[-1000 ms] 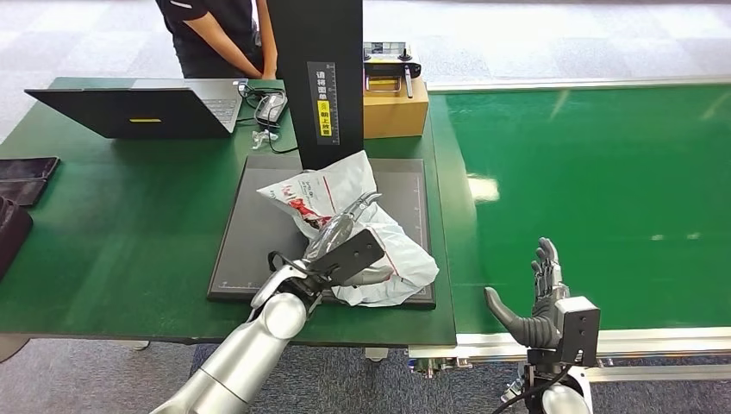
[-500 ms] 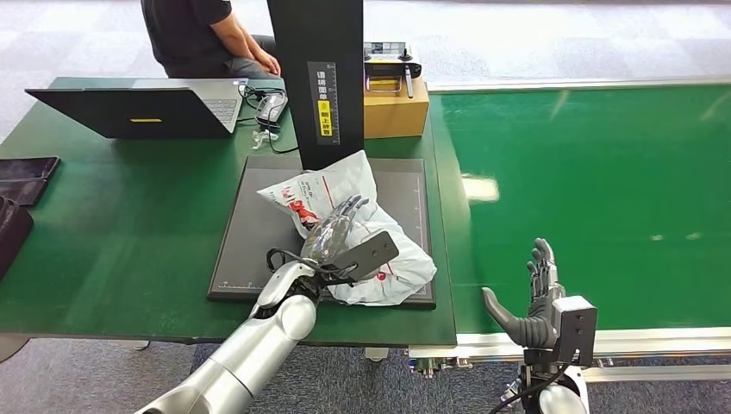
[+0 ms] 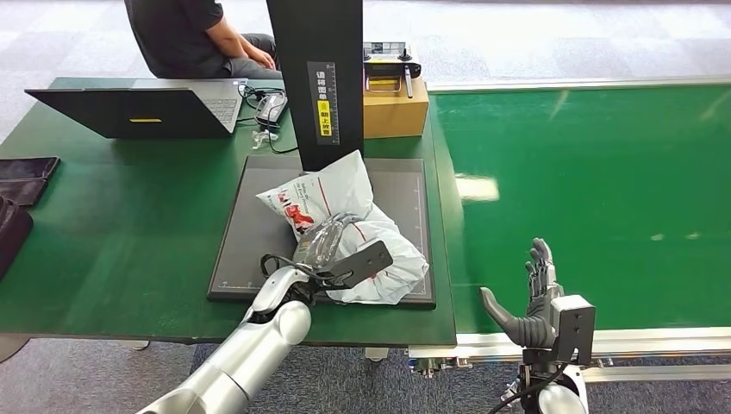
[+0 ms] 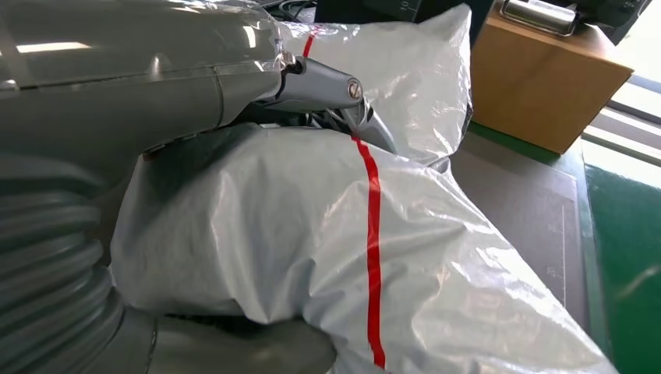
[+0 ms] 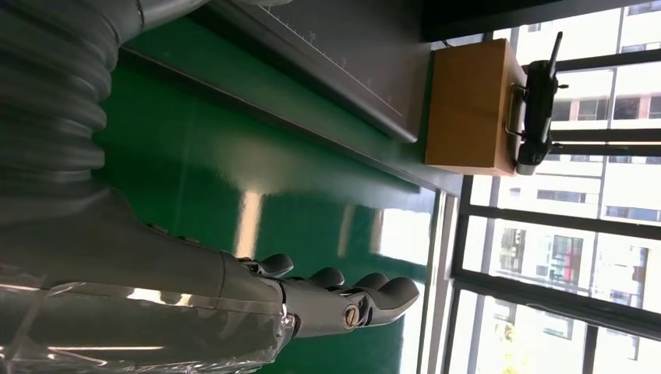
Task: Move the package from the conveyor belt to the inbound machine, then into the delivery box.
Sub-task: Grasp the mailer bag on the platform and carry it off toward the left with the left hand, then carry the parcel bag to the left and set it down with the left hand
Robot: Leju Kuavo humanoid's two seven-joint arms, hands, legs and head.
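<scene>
The white package (image 3: 353,233) with red stripes lies crumpled on the dark scanning mat (image 3: 250,250) of the desk (image 3: 121,224), just in front of the black column (image 3: 315,78). The left hand (image 3: 323,246) clasps it, fingers over its top and thumb beneath. The right hand (image 3: 530,302) hovers over the green conveyor belt (image 3: 603,172), fingers apart and holding nothing.

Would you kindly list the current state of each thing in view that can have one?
package: crumpled, lying on the grey platform, held by the left hand
left hand: fingers curled over the package
right hand: open, fingers apart, holding nothing, over the conveyor belt
laptop: lid open
grey platform: bearing the package
</scene>
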